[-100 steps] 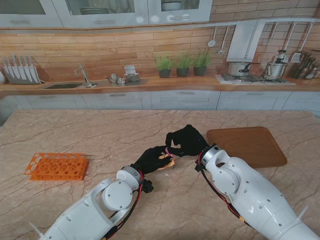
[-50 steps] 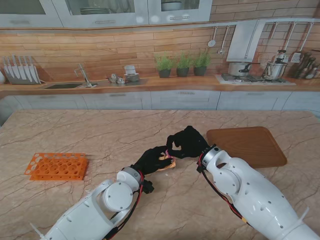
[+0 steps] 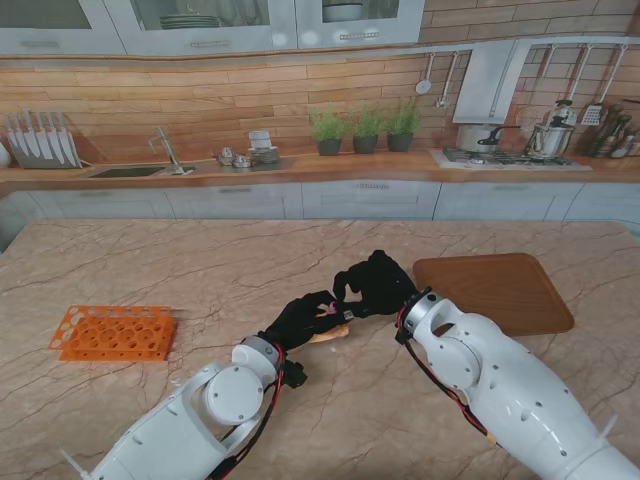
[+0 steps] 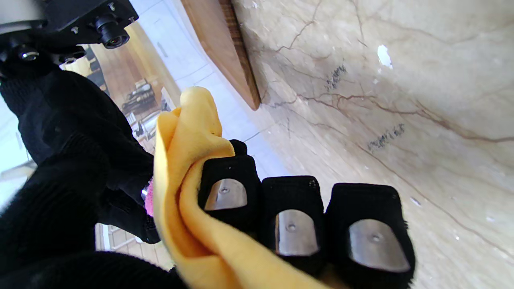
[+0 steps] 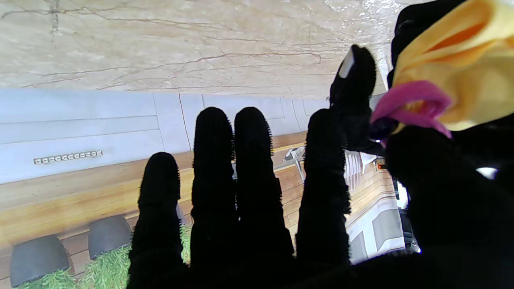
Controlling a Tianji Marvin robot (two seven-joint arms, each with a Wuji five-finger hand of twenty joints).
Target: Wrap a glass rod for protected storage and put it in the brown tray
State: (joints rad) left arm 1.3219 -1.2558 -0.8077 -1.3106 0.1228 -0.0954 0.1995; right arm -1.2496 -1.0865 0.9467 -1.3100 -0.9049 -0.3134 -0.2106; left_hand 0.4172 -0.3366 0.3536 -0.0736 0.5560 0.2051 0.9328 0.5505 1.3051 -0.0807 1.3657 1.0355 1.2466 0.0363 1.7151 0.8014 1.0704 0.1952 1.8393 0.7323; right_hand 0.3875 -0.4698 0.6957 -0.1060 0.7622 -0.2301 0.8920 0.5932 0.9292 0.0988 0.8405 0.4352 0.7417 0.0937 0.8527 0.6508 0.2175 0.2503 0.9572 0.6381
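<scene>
An orange rack [image 3: 113, 332] is sitting far left on the worktop [image 3: 200, 270]. At centre, the left hand [image 3: 300, 318] is gripping the yellow cloth bundle [image 3: 328, 335], the glass rod hidden inside. The right hand [image 3: 376, 282] is pinching a pink band [image 5: 409, 100] at the bundle's end, with the brown tray [image 3: 495, 292] lying just right.

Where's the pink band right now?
The pink band sits at the end of the yellow cloth bundle that the left hand holds, pinched by the right hand, mid-table left of the brown tray.

The stand camera looks down from above the shoulders across the table [image 3: 200, 270] toward the kitchen wall. Each wrist camera sits very near, looking along its fingers. All three share the yellow cloth [image 3: 328, 335] [image 4: 188, 160] [image 5: 461, 64] beside the brown tray [image 3: 495, 290] [image 4: 221, 48].
</scene>
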